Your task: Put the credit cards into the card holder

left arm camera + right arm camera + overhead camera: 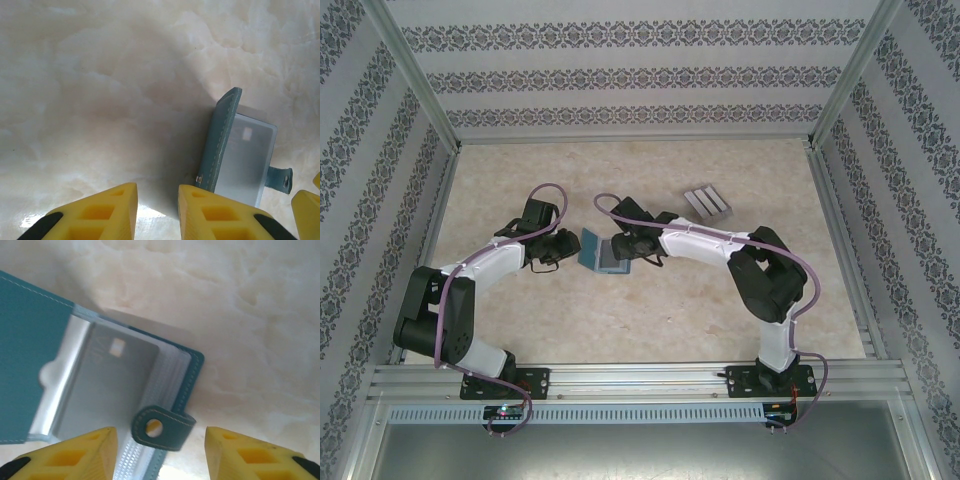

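The teal card holder (591, 248) lies open mid-table between both grippers. In the right wrist view its cover (30, 365) is folded out to the left. A grey credit card (115, 385) sits in the clear sleeve, and the snap strap (162, 427) curls over the near edge. My right gripper (160, 440) is open, its yellow fingers either side of the strap without touching it. My left gripper (157, 200) is open over bare table, its right finger (210, 210) next to the raised cover (220, 145). A grey rack with whitish strips stands at the back right.
The beige marble tabletop (650, 320) is bounded by aluminium rails (840, 230) and patterned walls on three sides. Bare room lies in front of the holder and to the far left. My right gripper's yellow fingertip (307, 205) shows at the left wrist view's right edge.
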`<action>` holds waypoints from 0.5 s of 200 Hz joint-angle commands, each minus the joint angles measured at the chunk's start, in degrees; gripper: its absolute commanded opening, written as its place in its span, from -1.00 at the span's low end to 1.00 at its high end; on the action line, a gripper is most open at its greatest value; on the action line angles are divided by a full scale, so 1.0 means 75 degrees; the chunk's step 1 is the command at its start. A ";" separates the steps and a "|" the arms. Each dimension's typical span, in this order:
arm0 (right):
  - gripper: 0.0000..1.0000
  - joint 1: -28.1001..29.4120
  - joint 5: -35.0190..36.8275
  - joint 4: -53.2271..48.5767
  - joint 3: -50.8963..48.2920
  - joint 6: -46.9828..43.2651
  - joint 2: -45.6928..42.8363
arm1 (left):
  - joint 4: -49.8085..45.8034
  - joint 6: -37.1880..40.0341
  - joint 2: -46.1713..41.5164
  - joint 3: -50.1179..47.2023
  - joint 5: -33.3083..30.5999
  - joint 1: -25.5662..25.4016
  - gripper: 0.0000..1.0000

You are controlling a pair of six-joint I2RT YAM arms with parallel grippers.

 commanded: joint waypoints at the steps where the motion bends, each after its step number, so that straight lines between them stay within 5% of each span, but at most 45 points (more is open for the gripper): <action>1: 0.04 0.0089 0.0138 -0.0058 0.0298 -0.0092 0.0291 | -0.0004 0.0160 0.0070 0.0207 0.0040 0.0010 -0.44; 47: -0.03 0.0101 0.0452 -0.0257 0.0467 -0.0171 0.0564 | 0.0000 0.0171 0.0109 0.0216 0.0030 0.0010 -0.45; 100: -0.53 0.0146 0.0705 -0.0242 0.0252 -0.0183 0.0442 | 0.0024 0.0166 0.0133 0.0210 0.0042 0.0010 -0.46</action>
